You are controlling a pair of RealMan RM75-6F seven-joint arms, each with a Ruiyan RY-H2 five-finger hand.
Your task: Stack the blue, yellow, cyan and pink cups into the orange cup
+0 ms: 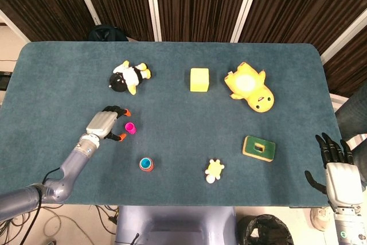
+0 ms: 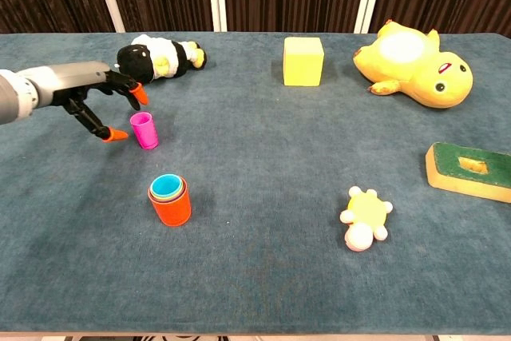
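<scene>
The pink cup (image 1: 130, 127) (image 2: 144, 130) stands upright on the blue table, apart from the stack. The orange cup (image 1: 146, 164) (image 2: 169, 200) stands nearer the front edge with the yellow cup and the cyan cup nested inside; I cannot make out the blue one. My left hand (image 1: 106, 122) (image 2: 96, 97) is low over the cloth just left of the pink cup, fingers spread on either side of it, holding nothing. My right hand (image 1: 337, 163) hangs off the table's right front corner, fingers apart and empty.
A penguin plush (image 1: 128, 76) lies behind the left hand. A yellow block (image 1: 199, 79) and a yellow duck plush (image 1: 249, 90) sit at the back. A green block (image 1: 258, 148) and a small yellow toy (image 1: 214, 170) lie front right.
</scene>
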